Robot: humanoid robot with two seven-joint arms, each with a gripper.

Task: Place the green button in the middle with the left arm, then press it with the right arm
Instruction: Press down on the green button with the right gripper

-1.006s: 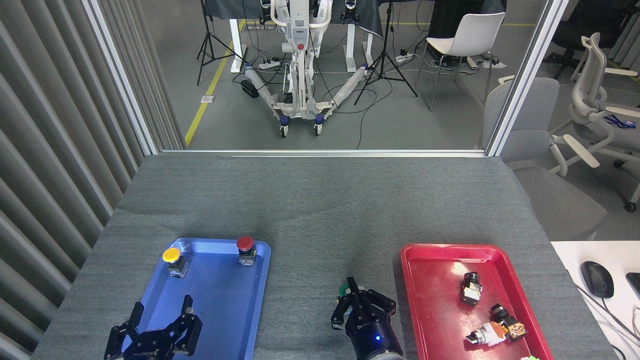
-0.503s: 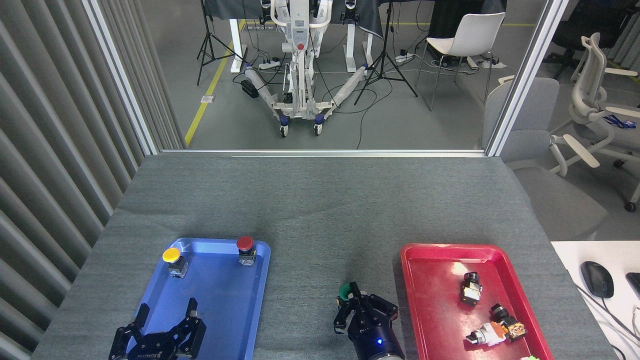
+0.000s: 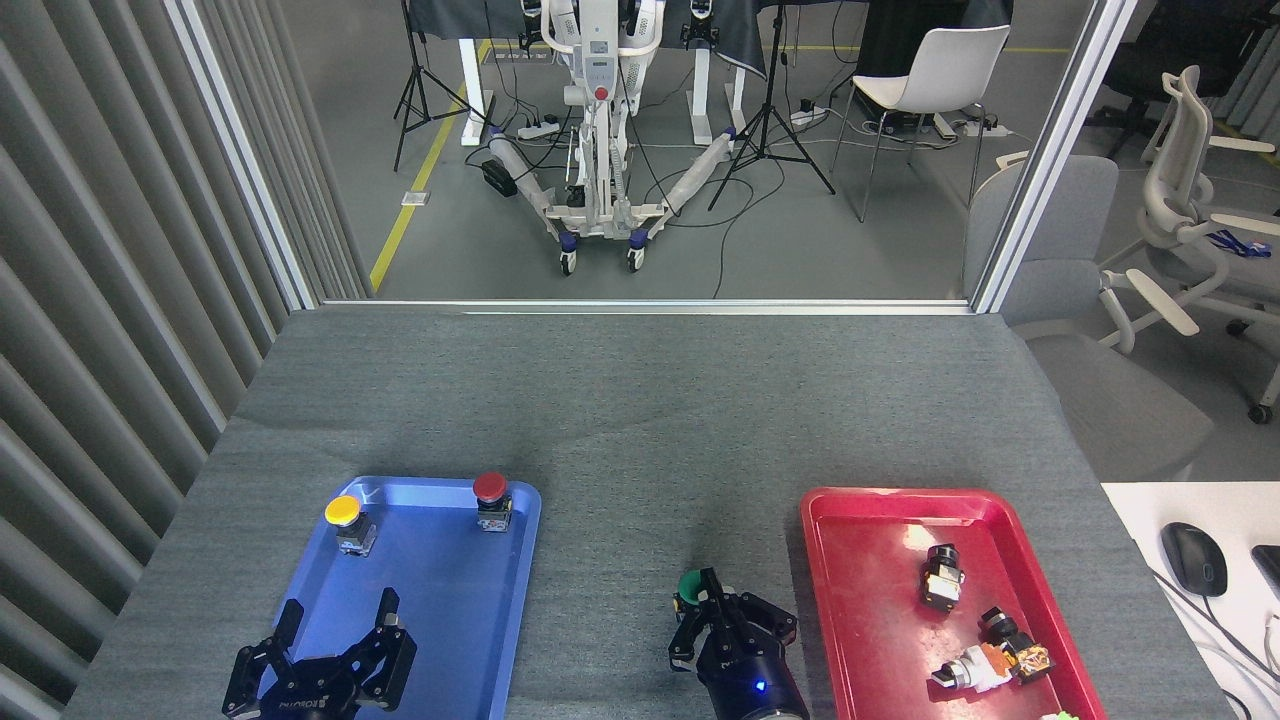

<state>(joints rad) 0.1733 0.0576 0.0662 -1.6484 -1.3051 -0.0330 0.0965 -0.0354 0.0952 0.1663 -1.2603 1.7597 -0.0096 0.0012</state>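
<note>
Green button [image 3: 689, 584] sits on bare grey desk [image 3: 620, 420] near front edge, between blue tray [image 3: 520, 560] and red tray [image 3: 815, 560]. My right end effector [image 3: 722, 625] just behind it, fingers bunched (clenched or not, cannot tell). My left end effector [image 3: 335, 640] spread wide, empty, over blue tray. Button likely light, rigid; smooth cap probably slippery, so grip blocky base.

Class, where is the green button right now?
In the head view, the green button sits on bare grey tabletop between the blue tray and red tray, just beyond the right gripper.
</note>
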